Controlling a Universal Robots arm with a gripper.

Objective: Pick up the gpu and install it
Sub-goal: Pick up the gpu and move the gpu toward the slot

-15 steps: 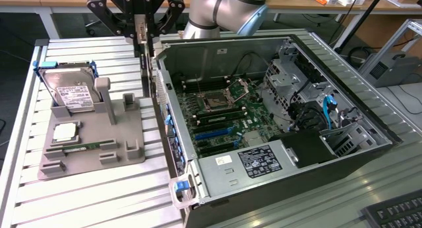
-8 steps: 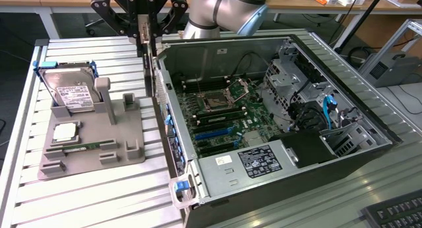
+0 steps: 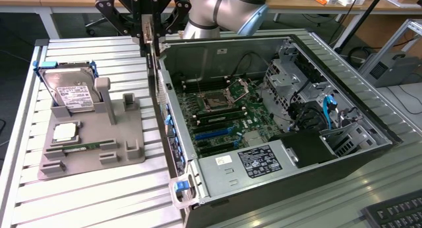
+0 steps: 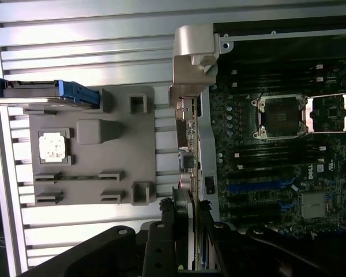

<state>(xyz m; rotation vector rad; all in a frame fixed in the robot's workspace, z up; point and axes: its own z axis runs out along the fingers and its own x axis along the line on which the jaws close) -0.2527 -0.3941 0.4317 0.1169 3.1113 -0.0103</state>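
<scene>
Claw (image 3: 147,39) (image 4: 187,248): black and two-fingered, at the arm's end. It was clenched on the gpu, one finger against each face.
Gpu (image 3: 147,27) (image 4: 183,216): a thin card seen edge-on, upright between the claw's fingers. It was held clear of the table, above the rear wall of the computer case.
Computer case (image 3: 218,60): an open tower lying on its side, under the claw and reaching away to the exterior view's right of it.
Motherboard (image 3: 224,114) (image 4: 265,150): inside the case, below the claw and to the exterior view's right of it.
Processor socket (image 3: 216,102) (image 4: 281,117): a square metal frame on the motherboard, well below the claw.
Blue expansion slots (image 3: 211,134) (image 4: 259,186): on the motherboard; in the wrist view they lay nearer the claw than the socket did.
Grey fixture (image 3: 125,124) (image 4: 144,150): on the table beside the case, below the claw and to the exterior view's left of it.
Hard drive (image 3: 71,94) (image 4: 40,92): silver with a white label and blue rails, propped in the fixture, well apart from the claw.
Processor chip (image 3: 64,132) (image 4: 52,147): lay flat in a fixture pocket.
Memory stick (image 3: 82,147) (image 4: 78,177): narrow and green, seated on the fixture.
Table (image 3: 86,198) (image 4: 92,57): slatted metal, under everything.
Keyboard (image 3: 396,213): black, far from the claw, beyond the case.
</scene>
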